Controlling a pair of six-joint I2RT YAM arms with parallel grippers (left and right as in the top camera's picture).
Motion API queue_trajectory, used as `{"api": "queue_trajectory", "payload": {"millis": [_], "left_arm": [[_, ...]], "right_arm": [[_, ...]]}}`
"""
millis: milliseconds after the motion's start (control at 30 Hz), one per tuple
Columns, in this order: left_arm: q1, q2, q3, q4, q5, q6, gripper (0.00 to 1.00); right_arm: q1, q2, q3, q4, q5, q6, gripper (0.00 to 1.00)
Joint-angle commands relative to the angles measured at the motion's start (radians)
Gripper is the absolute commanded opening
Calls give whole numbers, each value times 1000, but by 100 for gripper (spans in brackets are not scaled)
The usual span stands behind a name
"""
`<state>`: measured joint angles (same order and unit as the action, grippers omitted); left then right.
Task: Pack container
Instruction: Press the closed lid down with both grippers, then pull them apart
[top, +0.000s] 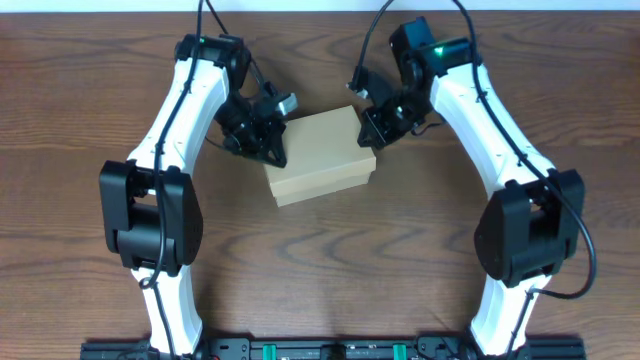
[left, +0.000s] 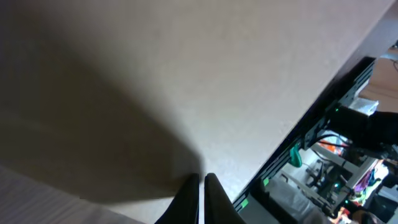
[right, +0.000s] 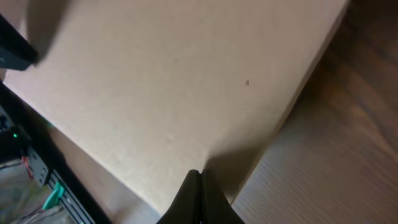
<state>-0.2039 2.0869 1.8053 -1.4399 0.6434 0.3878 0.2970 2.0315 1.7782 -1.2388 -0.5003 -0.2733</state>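
Container (top: 320, 160) between left pincer (top: 276, 153), right pincer (top: 369, 137); front open.

The container (top: 320, 155) lies at the centre of the bench (top: 80, 100), between the left fingers (top: 272, 150) at its left end and the right fingers (top: 372, 130) at its right end.

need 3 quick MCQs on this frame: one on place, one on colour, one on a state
1. The box sits:
A) in the middle of the table, between the arms
B) at the far left edge
C) lifted in the air

2. The box is:
A) blue
B) tan
C) white

3. The left tool and right tool are:
A) both wide open
B) one open, one shut
C) both shut

Key:
1A, the overhead view shows it resting between the two arms.
2B, it is plain tan cardboard in every view.
3C, each wrist view shows the fingers together over the box top.
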Motion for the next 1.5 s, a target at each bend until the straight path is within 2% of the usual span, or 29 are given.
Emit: {"api": "queue_trajectory", "payload": {"millis": [0,367,533,733,867,1067,1233,1333,1467], "left_arm": [[1,-27,-25,3,-19,-6,6],[0,-27,-217,119,-21,-11,6],[3,-39,-230,141,-1,-30,6],[53,-239,-213,253,-6,-92,6],[141,-411,-214,314,-75,-157,6],[279,-472,-307,336,-69,-171,6],[351,-472,-586,532,74,-248,6],[352,-472,-729,691,103,-356,6],[333,-472,-834,897,108,-502,6]], "right_arm": [[14,-23,-46,21,-12,4,2],[38,-23,-139,77,21,11,1],[37,-26,-131,75,21,29,2],[23,-122,-91,92,23,45,1],[-7,-195,-91,135,84,105,2],[-61,-197,-111,145,90,142,2],[-106,-197,-178,183,93,203,1],[-116,-197,-249,227,92,232,2],[-112,-197,-342,296,76,254,1]]}}
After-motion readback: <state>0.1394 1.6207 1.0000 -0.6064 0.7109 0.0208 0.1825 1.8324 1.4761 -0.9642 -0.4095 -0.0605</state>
